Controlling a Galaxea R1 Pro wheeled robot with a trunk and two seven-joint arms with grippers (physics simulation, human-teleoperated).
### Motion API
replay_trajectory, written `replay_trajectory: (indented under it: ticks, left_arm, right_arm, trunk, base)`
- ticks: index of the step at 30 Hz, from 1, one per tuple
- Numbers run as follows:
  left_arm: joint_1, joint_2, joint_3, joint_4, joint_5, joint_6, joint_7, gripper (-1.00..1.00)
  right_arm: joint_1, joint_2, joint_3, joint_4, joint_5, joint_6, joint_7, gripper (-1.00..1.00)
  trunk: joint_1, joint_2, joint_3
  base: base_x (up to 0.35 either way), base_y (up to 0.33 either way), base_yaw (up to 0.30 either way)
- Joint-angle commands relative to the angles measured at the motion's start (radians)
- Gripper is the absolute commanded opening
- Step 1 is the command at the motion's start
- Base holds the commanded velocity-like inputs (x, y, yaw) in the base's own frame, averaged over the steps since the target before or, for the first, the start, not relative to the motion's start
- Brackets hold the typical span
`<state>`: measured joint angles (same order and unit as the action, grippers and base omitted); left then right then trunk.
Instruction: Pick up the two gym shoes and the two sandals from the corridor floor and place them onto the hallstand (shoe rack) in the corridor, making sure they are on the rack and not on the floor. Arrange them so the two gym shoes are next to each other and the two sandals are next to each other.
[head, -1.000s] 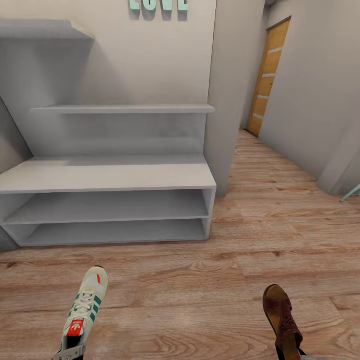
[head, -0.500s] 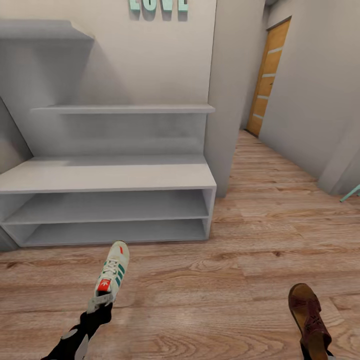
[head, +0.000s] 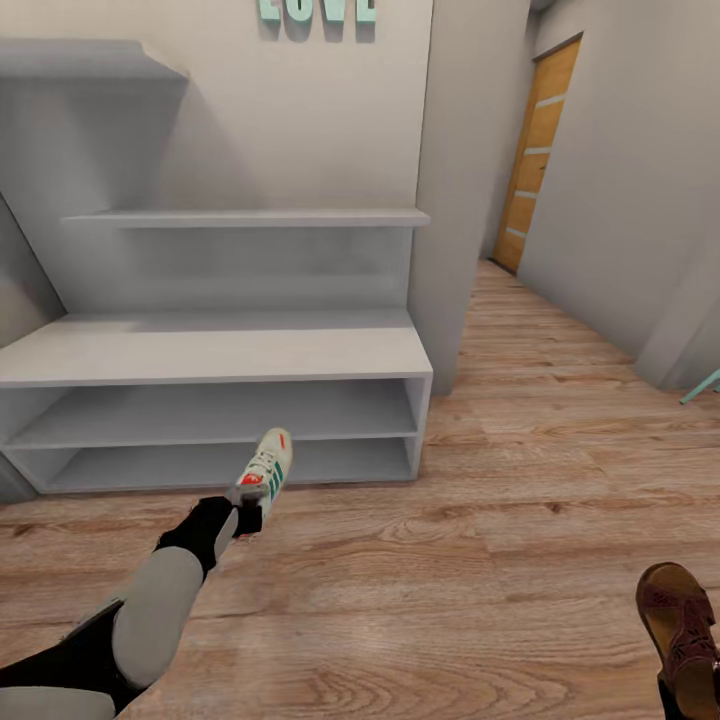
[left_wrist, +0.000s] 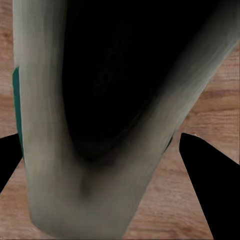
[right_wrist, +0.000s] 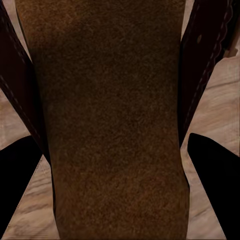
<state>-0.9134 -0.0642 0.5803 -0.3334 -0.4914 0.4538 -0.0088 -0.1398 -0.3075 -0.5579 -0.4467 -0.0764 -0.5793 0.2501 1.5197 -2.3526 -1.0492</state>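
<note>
My left gripper (head: 243, 516), clamped on a gym shoe (head: 265, 472), is reaching nearer the hallstand (head: 215, 352); my right is gripping a sandal (head: 683, 632).

light: even, soft — shadows faint | head view: sharp | wrist views: blurred, perhaps too close

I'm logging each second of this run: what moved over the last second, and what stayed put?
The left gripper carried the gym shoe forward toward the hallstand. The sandal, in the right gripper, drifted right in the head view. Hallstand and camera stayed still.
</note>
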Motion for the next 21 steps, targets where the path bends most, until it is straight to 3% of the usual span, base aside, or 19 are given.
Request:
replay_trajectory:
  ticks: [1, 4, 21]
  left_arm:
    - [-0.016, -0.003, 0.004, -0.005, -0.009, 0.029, 0.006, -1.0]
    - [-0.038, -0.005, 0.001, -0.01, -0.01, 0.071, 0.019, -1.0]
    - [-0.039, -0.005, 0.001, -0.01, -0.01, 0.069, 0.022, -1.0]
  right_arm:
    - [-0.001, 0.002, -0.004, 0.001, -0.01, 0.0, 0.012, -1.0]
    - [-0.001, 0.008, -0.002, 0.002, -0.008, 0.001, 0.015, -1.0]
    - [-0.001, 0.008, -0.002, 0.0, -0.008, 0.001, 0.015, -1.0]
  trunk:
    - [0.0, 0.0, -0.001]
    - [0.0, 0.0, -0.001]
    - [0.0, 0.0, -0.001]
  base:
    - [0.0, 0.0, 0.0]
    - [0.046, -0.06, 0.0]
    - [0.14, -0.249, 0.0]
